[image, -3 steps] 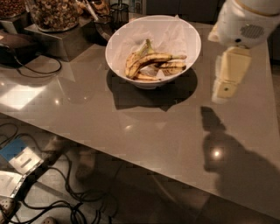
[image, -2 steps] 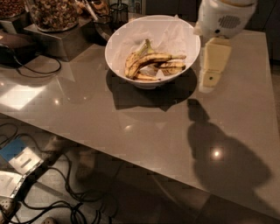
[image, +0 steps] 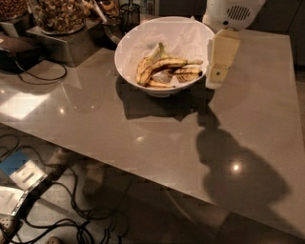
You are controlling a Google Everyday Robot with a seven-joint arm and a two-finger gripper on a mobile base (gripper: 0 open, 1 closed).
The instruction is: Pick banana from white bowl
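Camera view, one scene. Hidden or cut off: the white arm housing (image: 233, 12) runs out of the top edge. Whether the gripper (image: 220, 62) is open or closed, we cannot tell; it shows only as a cream block hanging at the right rim of the white bowl (image: 131, 40), and whether it touches that rim is unclear.

Counts: we list one bowl, one gripper and one grey table (image: 119, 138). Two glass jars of nuts (image: 59, 14) are cropped at the top left. The overlapping bananas look like about four.

The banana (image: 162, 64) is the longest and strongly curved, yellow with heavy brown-black streaks. It lies inside the bowl across the others, on white paper lining. Loose cables (image: 71, 224) lie on the floor below.
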